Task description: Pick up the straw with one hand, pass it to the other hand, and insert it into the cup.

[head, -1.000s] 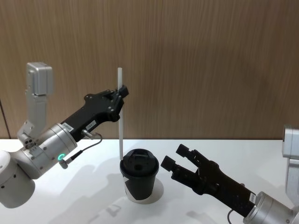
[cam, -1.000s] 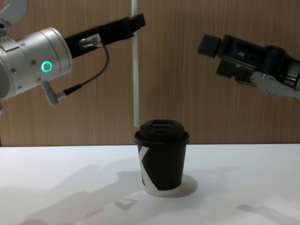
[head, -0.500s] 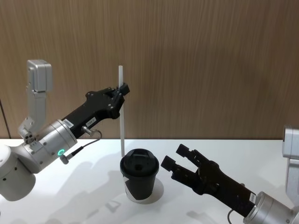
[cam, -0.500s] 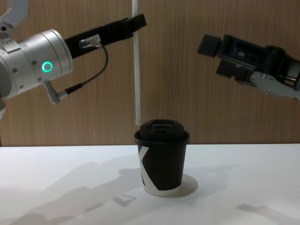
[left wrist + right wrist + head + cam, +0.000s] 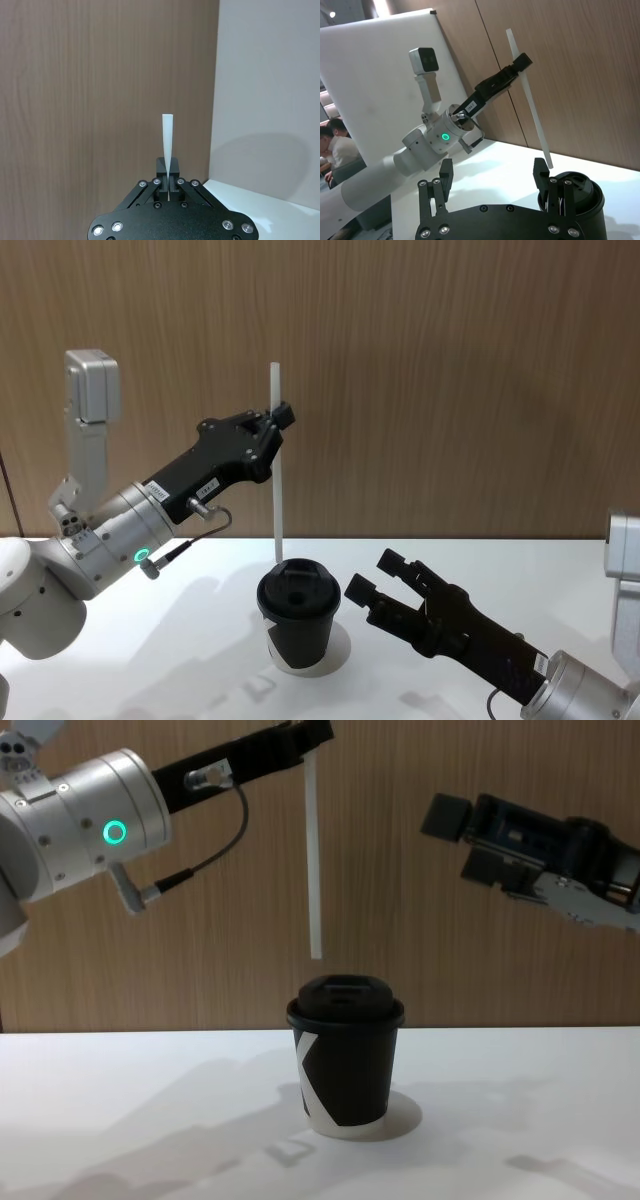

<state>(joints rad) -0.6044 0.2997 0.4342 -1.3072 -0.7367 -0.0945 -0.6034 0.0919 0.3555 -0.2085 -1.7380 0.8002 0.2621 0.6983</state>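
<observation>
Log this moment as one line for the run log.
left gripper: shut on straw, upright, tip above cup lid, not inserted | right gripper: open, empty, right of cup

The left gripper [image 5: 283,418] is long, flat and black, on a fat silver tube with a green ring light and black cable. The right gripper [image 5: 378,580] is blocky black.
</observation>
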